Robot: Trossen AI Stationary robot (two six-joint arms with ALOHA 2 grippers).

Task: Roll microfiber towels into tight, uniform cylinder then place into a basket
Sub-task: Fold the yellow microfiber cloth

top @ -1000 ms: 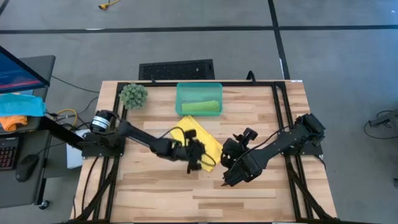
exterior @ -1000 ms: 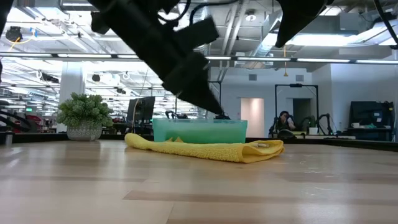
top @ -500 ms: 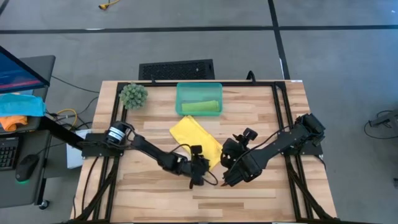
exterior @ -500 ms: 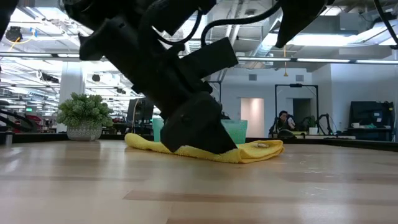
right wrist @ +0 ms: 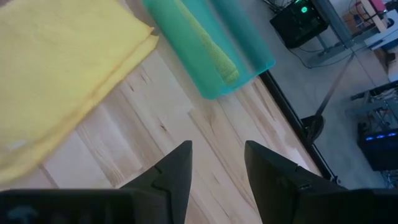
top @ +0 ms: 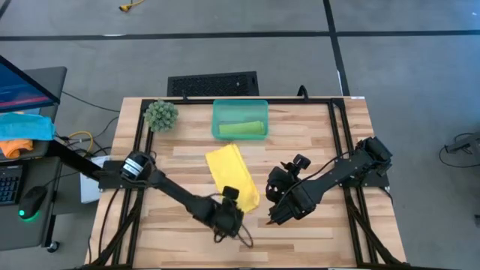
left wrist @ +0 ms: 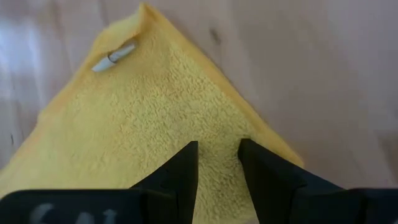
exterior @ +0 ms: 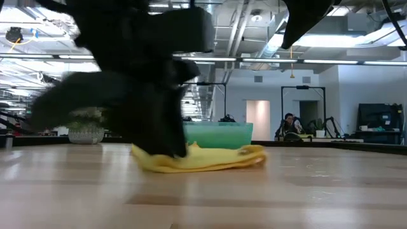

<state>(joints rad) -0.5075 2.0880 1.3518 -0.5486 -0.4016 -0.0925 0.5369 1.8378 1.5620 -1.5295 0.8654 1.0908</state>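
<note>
My left tool [left wrist: 217, 163] presses down on the near corner of the folded yellow towel [top: 231, 177], fingers apart and straddling the cloth, dragging that end round to straighten the towel. My right tool [top: 273, 217] waits beside the towel, fingers apart, holding nothing. 1 lime green towel [top: 242, 128] already lies in the basket [top: 239, 106] at the counter's [top: 330, 157] far edge.

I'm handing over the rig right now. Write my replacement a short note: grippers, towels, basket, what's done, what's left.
Left gripper: open, fingers straddling the near end of the folded yellow towel, not clamped.
Right gripper: open, empty, hovering over bare table right of that towel.
Basket: at the table's far edge, with the lime green towel rolled inside.
Done: green towel.
Left: roll the yellow towel tight, place it in the basket.
</note>
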